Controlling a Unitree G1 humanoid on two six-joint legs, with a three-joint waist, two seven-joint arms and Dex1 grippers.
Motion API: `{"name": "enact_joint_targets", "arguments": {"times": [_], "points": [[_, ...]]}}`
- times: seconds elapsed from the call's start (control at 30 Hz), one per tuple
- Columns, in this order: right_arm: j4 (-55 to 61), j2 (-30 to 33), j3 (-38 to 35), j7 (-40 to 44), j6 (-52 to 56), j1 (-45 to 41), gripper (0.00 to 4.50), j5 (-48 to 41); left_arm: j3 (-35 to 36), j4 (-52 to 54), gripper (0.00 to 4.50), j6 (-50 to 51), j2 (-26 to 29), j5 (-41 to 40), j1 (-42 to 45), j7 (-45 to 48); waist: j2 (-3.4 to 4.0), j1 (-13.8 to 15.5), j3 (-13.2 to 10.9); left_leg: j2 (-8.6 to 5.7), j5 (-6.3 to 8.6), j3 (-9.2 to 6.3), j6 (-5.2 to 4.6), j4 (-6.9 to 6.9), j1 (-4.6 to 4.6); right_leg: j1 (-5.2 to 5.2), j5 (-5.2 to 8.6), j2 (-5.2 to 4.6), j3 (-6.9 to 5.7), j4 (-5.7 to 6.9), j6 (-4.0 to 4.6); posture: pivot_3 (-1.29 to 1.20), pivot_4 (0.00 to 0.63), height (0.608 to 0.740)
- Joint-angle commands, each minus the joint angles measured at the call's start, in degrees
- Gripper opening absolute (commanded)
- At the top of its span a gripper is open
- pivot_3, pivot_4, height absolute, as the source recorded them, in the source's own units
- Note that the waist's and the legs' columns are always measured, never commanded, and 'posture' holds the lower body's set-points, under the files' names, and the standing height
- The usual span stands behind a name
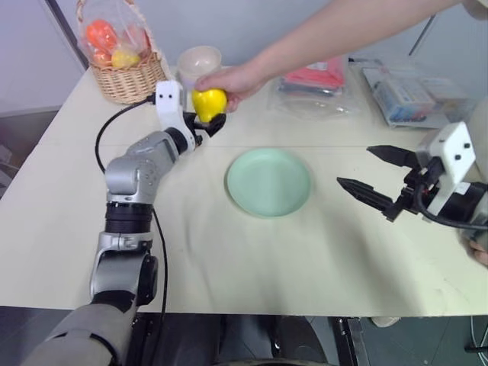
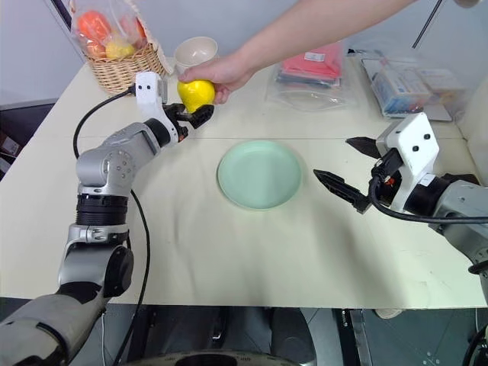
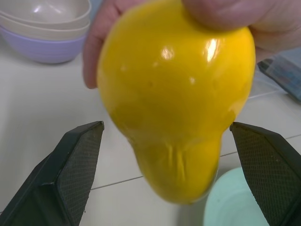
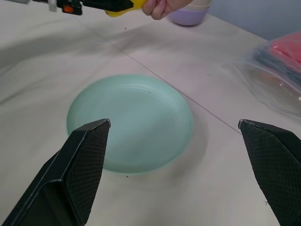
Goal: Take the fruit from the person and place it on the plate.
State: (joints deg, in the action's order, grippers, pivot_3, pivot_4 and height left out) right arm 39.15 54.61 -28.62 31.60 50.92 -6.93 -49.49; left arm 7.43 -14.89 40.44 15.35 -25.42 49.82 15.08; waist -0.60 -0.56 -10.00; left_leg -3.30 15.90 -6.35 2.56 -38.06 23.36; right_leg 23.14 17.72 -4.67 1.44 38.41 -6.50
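**Fruit offered between the open left tool's fingers**

One yellow fruit [image 1: 208, 103] is seen, held from above by one person's hand [image 1: 232, 82] reaching in across the far side of the worktop [image 1: 305, 252]. One mint-green plate [image 1: 268, 181] is counted, lying bare near the middle of the worktop, well apart from the fruit. Two tools are in play. The left tool [image 1: 207, 126] is raised to the fruit, its two black fingers [image 3: 77, 160] spread wide on either side of the narrow end; no contact with the skin can be made out. In the left wrist view the fruit's long axis is set roughly across the tool's line, the tapered end turned downwards and the broad end tucked into the person's fingers. The right tool [image 1: 374, 177] is held open above the worktop just right of the plate, nothing between its fingers. One stack of small bowls [image 1: 199, 61] stands behind the hand, one wicker basket [image 1: 126, 72] of wrapped fruit at the far left corner.
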Motion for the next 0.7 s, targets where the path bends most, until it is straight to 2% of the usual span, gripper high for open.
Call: {"name": "enact_joint_targets", "arguments": {"times": [0.03, 0.17, 0.2, 0.5, 0.7], "points": [[1.58, 0.16, -1.97, -0.53, -0.38, 0.04, 4.50, -0.75, 0.32, -1.00, 3.70, -2.96, -0.13, 1.09, 2.50, 1.16, 0.00, 0.00, 0.00, 0.00, 0.00, 0.00, 0.00, 0.00, 0.00, 0.00, 0.00, 0.00, 0.00, 0.00, 0.00, 0.00, 0.150, 0.740], [1.45, 0.23, -1.83, -0.72, -0.61, 0.12, 4.50, -0.76, 0.78, -2.13, 1.69, -3.83, -0.33, 1.56, 3.33, 1.70, -0.01, 0.00, 0.00, 0.00, 0.00, 0.00, 0.00, 0.00, 0.00, 0.00, 0.00, 0.00, 0.00, 0.01, 0.00, 0.00, 0.150, 0.740], [1.43, 0.23, -1.80, -0.75, -0.64, 0.12, 4.50, -0.74, 0.85, -2.16, 1.44, -3.84, -0.35, 1.57, 3.36, 1.74, -0.01, 0.00, 0.00, 0.00, 0.00, 0.00, 0.00, 0.00, 0.00, 0.01, 0.00, 0.00, 0.00, 0.00, 0.00, 0.00, 0.150, 0.740], [1.11, 0.16, -1.28, -0.82, -1.08, -0.25, 4.50, -0.41, -0.05, 0.40, 1.41, -1.48, 0.91, 1.02, 2.58, 3.79, -0.01, -0.02, 0.00, 0.00, 0.00, 0.00, 0.00, 0.00, 0.00, 0.01, 0.00, 0.00, 0.00, 0.01, -0.01, 0.00, 0.150, 0.740], [0.90, -0.07, -0.10, -1.18, -1.45, -0.99, 4.50, -0.06, -10.06, 3.63, 1.41, -0.27, 5.47, 2.78, 0.91, 17.90, 0.00, -0.09, 0.00, 0.00, 0.00, 0.00, 0.00, 0.00, 0.00, 0.02, 0.00, 0.01, 0.00, 0.02, 0.00, 0.00, 0.150, 0.740]]}}
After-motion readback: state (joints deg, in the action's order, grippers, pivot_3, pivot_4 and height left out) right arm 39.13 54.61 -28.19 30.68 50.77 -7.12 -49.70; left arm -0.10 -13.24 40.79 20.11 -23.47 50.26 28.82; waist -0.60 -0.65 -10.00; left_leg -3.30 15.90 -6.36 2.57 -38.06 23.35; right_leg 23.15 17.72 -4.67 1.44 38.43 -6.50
